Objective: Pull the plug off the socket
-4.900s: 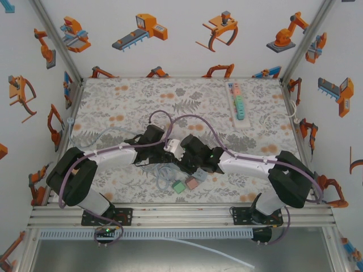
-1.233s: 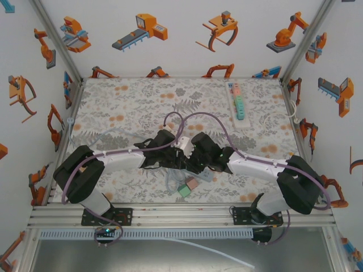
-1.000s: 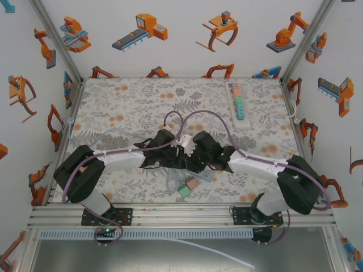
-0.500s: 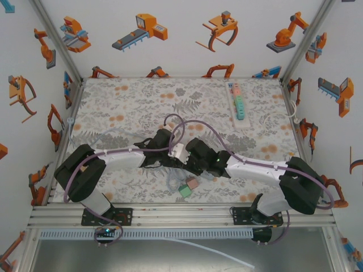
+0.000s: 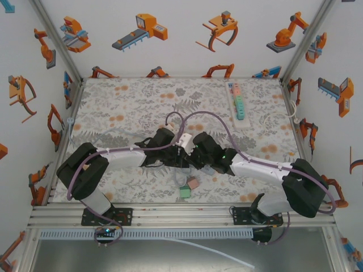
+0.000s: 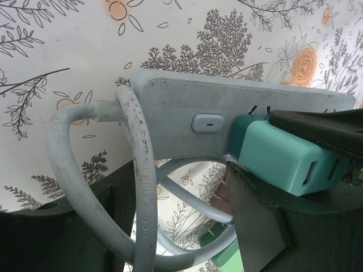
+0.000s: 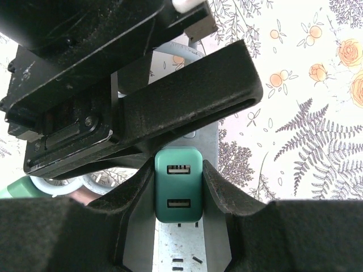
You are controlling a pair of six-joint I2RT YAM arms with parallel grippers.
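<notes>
**Both grippers have shifted toward the right arm's side**

Since the earliest picture, the left gripper (image 5: 173, 157) and the right gripper (image 5: 195, 158), clamped on the teal plug (image 7: 178, 192), have slid together toward the right arm's side. The green block (image 5: 184, 192) and pink block (image 5: 193, 182) used to lie off to the right of the fingertips and now sit directly on their near side. In the last half second the right wrist has swung from nearer the table's near edge to level with the left's fingers.
</notes>
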